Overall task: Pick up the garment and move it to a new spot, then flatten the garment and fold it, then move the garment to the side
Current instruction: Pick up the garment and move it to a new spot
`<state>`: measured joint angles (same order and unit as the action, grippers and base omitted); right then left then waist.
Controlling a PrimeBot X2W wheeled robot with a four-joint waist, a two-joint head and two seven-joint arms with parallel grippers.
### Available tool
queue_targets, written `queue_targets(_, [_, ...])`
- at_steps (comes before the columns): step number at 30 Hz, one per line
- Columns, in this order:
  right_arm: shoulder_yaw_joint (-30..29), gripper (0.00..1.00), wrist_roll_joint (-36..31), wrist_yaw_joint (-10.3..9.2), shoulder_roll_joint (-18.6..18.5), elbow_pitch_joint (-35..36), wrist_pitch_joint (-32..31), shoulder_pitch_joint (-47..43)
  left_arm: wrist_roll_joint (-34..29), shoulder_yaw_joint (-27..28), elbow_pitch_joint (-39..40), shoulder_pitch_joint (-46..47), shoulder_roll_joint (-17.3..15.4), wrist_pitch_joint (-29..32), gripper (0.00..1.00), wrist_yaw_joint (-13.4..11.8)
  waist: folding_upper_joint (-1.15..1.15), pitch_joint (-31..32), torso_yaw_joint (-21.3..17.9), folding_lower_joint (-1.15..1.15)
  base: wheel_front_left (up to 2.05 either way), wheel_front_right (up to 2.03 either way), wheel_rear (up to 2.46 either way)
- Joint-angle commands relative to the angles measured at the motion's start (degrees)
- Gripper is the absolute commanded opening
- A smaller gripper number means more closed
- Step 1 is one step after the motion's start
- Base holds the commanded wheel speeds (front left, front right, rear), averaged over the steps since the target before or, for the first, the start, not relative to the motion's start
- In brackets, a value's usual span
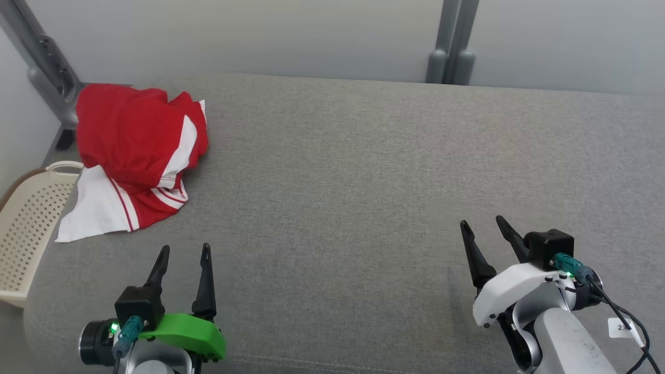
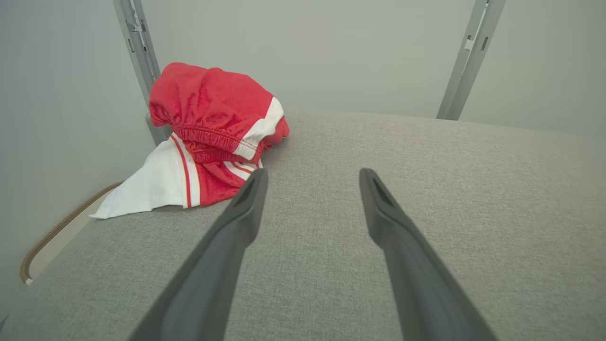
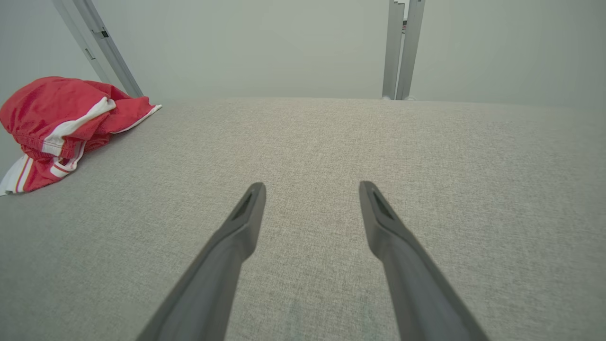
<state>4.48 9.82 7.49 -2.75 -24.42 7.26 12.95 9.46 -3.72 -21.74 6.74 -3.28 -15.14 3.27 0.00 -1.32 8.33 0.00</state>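
Grey cushion (image 1: 363,171) bears a bunched garment (image 1: 135,135) (shape hidden); left pincer (image 1: 186,247) and right pincer (image 1: 481,221) spread, empty.

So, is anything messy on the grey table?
Yes. The red and white garment is bunched in a heap at the far left corner of the table, not flat, its white flap reaching the edge beside the basket.
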Motion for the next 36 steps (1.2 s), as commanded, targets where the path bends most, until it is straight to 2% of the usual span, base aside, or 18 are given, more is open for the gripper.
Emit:
queue_targets(1, [-0.1, 1.0, -0.3, 0.0, -0.2, 0.2, 0.3, -0.4, 0.1, 0.1, -0.1, 0.3, -0.5, 0.0, 1.0, -0.2, 0.0, 0.0, 3.5, 0.0, 0.0, 0.0, 0.0])
queue_targets(3, [-0.2, 1.0, -0.3, 0.0, -0.3, 0.4, 0.3, -0.9, 0.2, -0.1, -0.2, 0.0, -0.7, 0.0, 1.0, -0.2, 0.0, 0.3, 6.5, 0.0, 0.0, 0.0, 0.0])
queue_targets(10, [0.6, 1.0, 0.6, 0.0, -0.3, 0.9, 0.0, -1.3, 0.5, -0.3, -0.6, -0.5, -1.1, 0.0, 1.0, -0.1, 0.0, 0.8, 12.5, 0.0, 0.0, 0.0, 0.0])
queue_targets(18, [0.9, 1.0, 0.4, 0.0, -0.3, 1.6, -0.3, -1.7, 1.0, -0.9, -1.3, -0.4, -1.2, 0.2, 1.0, -0.3, 0.0, 0.5, 17.3, 0.0, 0.0, 0.0, 0.0])
queue_targets(24, [0.2, 1.0, -0.7, 0.0, -0.3, 3.5, -1.3, -3.0, 2.4, -2.7, -3.9, 5.0, -0.7, 3.2, 1.0, 1.2, 0.0, -0.3, 20.7, 0.0, 0.0, 0.0, 0.0])
queue_targets(30, [-0.4, 1.0, -1.9, 0.0, -0.3, 8.3, -3.6, -4.9, 5.6, -4.6, -9.0, 15.8, 0.0, 8.0, 1.0, 2.3, 0.0, -2.6, 21.1, 0.0, 0.0, 0.0, 0.0])
queue_targets(36, [1.5, 1.0, -3.6, 0.0, -0.3, 15.9, -7.8, -3.7, 9.1, -5.6, -16.1, 28.2, 0.0, 17.0, 1.0, 3.3, 0.0, -8.0, 17.3, 0.0, 0.0, 0.0, 0.0])
